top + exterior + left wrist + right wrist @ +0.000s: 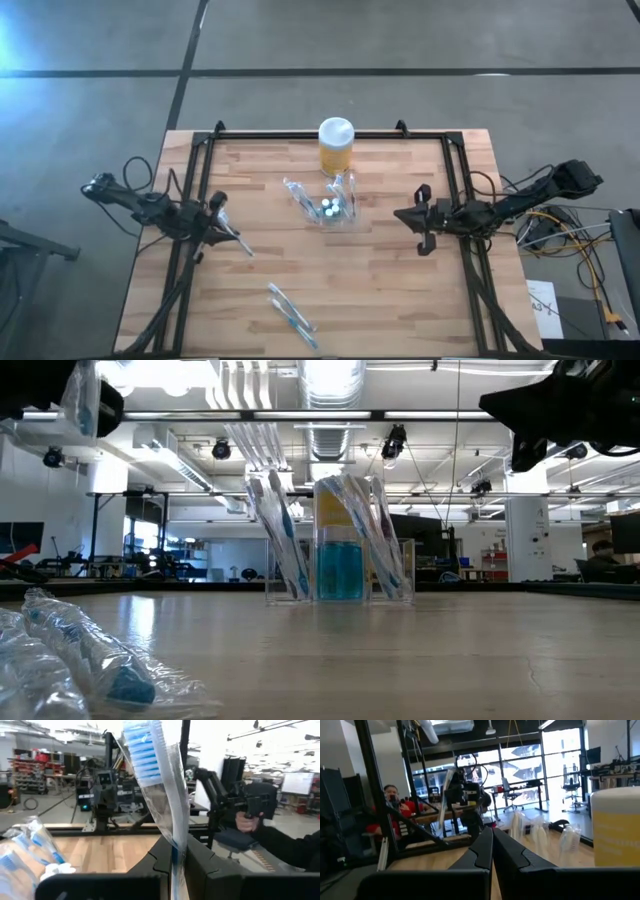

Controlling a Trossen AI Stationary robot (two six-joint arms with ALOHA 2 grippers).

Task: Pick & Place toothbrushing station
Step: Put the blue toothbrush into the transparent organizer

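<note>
The left gripper (222, 228), at the table's left edge, pinches a clear-wrapped toothbrush with blue bristles (152, 767), which stands up between its dark fingers (200, 865). Across the table the right gripper (408, 218) hangs at the right edge with its fingers pressed together, holding nothing. Between them, at mid-table, stands the small clear plastic toothbrushing station (330, 205), wrapped brushes leaning in its slots. Just behind it is a yellow jar with a white lid (336, 146). More wrapped toothbrushes (291, 315) lie near the front edge of the wooden table (400, 300).
</note>
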